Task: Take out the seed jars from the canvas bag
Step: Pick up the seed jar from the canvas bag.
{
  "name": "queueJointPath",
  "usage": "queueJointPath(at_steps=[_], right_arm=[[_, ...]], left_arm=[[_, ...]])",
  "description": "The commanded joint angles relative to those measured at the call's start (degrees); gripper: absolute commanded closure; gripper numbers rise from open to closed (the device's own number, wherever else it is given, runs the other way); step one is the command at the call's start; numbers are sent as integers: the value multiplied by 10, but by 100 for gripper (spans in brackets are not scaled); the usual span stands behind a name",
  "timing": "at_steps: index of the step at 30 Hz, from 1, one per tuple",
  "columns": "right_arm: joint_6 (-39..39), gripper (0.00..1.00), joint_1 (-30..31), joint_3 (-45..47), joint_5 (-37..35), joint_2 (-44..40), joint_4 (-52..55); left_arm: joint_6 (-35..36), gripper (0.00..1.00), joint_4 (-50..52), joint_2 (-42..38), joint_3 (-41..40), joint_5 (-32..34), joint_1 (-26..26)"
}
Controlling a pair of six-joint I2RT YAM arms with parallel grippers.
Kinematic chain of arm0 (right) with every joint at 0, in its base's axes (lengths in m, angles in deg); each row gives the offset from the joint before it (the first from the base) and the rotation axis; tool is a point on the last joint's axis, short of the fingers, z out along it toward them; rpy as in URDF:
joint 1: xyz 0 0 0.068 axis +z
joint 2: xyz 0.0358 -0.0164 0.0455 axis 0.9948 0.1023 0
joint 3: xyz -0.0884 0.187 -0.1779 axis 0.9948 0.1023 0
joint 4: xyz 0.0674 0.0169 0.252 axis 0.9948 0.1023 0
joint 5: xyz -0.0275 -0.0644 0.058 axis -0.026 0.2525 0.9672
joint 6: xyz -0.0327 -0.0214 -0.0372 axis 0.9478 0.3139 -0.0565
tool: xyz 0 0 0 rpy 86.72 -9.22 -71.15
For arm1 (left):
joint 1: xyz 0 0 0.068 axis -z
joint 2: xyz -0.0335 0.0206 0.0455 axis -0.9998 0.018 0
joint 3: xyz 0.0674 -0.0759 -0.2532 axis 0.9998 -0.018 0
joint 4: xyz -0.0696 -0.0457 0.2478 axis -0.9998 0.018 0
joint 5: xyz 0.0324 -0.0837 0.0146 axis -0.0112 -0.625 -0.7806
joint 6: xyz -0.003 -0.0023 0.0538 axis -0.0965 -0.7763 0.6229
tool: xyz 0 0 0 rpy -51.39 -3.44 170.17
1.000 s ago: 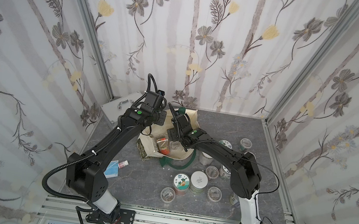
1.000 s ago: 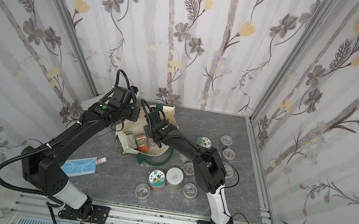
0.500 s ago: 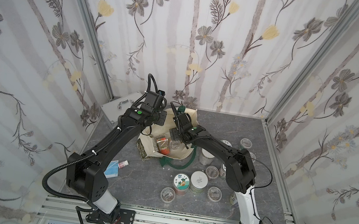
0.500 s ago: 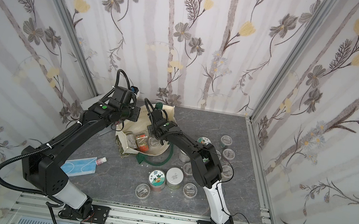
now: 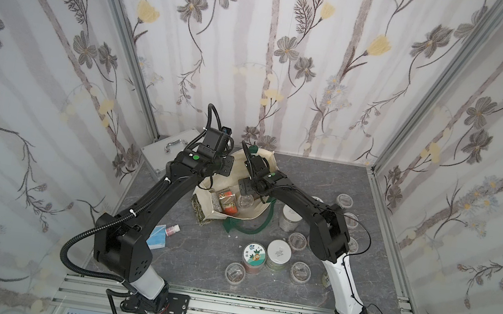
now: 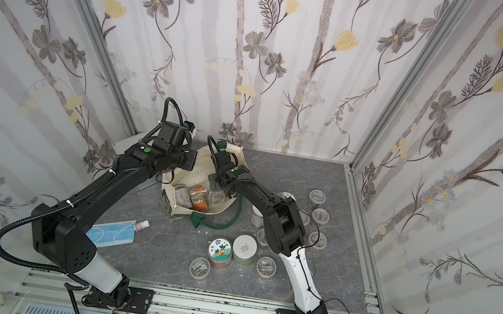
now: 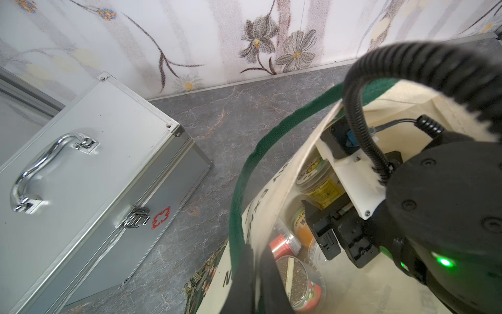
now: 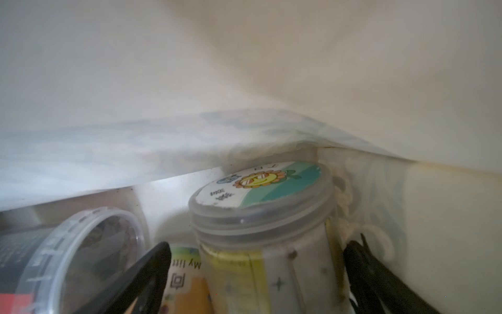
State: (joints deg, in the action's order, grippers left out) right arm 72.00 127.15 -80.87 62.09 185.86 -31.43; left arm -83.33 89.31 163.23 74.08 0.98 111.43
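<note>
Grey marbled counter [image 5: 324,182] in flower-papered booth. Cream canvas bag [image 5: 250,214] lies open mid-counter. Several seed jars [image 5: 229,202] inside it, others stand out on counter toward right. At bag rim, left pincer [image 7: 258,274] clenched on canvas beside green handle [image 7: 244,174]. Deep inside bag, right pincer [image 8: 258,252] released, fingers spread either side of sunflower-lid jar [image 8: 260,187]. Seemingly no contact; view blurred. Near bag, silver case [image 7: 81,163].

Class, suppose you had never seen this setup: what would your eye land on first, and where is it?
The cream canvas bag at the back centre draws the eye, its rim pinched by the left end effector while the open right end effector straddles a sunflower-lidded jar inside. Next come the seed jars scattered to the bag's right and front.
</note>
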Motion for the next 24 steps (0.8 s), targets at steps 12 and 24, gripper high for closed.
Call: queueJointPath(at_steps=[12,24], right_arm=[[-26,8,0,-40,51,42,45],[-44,10,-3,-68,74,57,54]], left_arm=[[-6,100,-12,0,7,-2,-1],[-6,100,-12,-2,8,-1,-1]])
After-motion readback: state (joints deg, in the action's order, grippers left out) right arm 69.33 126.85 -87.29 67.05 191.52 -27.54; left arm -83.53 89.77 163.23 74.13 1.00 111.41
